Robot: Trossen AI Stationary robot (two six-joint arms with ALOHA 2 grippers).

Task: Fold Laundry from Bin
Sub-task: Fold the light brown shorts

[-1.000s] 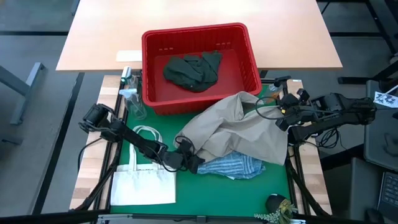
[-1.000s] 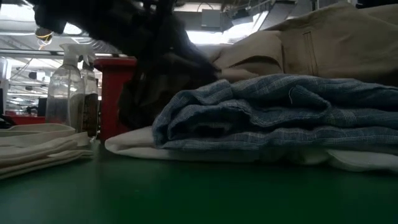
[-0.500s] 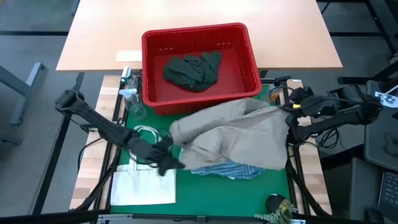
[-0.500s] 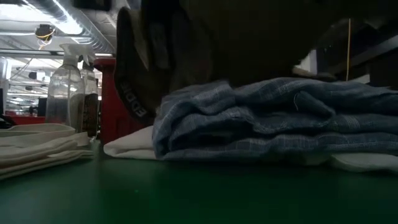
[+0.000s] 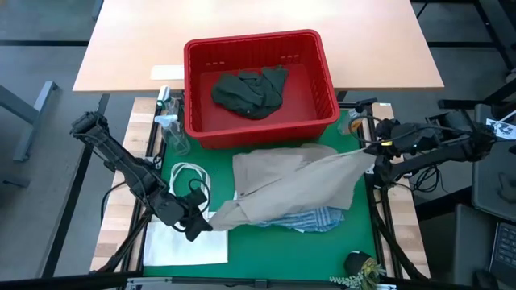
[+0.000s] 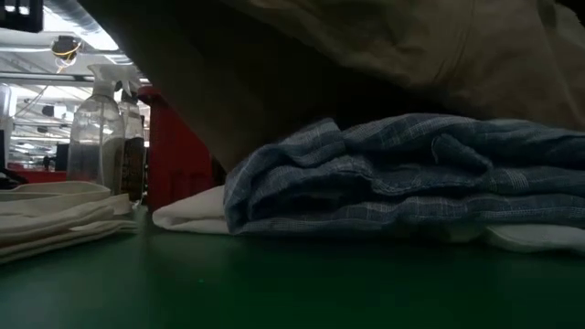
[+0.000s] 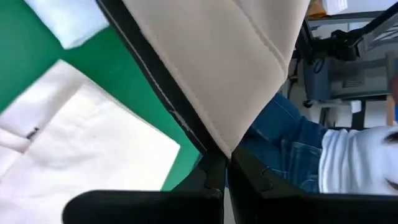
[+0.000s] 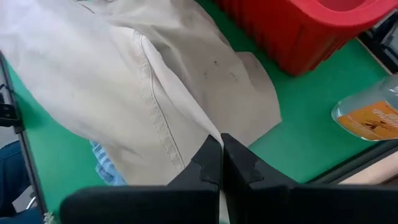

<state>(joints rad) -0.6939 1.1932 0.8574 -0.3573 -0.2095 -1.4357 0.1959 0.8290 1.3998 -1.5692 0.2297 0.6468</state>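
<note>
- My left tool (image 5: 203, 225) is clamped on one corner of the beige garment (image 5: 294, 181), well above the tabletop (image 5: 266, 250) beside the white tote bag (image 5: 184, 242).
- My right tool (image 5: 369, 147) is pinched shut on the opposite corner, up by the tabletop's right edge, so the cloth hangs stretched between the two.
- Step in hand, as I judge it: spreading this garment flat before the first fold. It drapes over the blue striped piece (image 5: 310, 219), which rests on something white.
- Next I would lower both corners evenly, clear of that pile, keeping tension so no creases form.
- The red bin (image 5: 256, 84) sits behind, with dark green laundry (image 5: 248, 90) inside.
- Since a second ago, my left tool has pulled out toward the tote bag and the bunched cloth has opened into a taut sheet.
</note>
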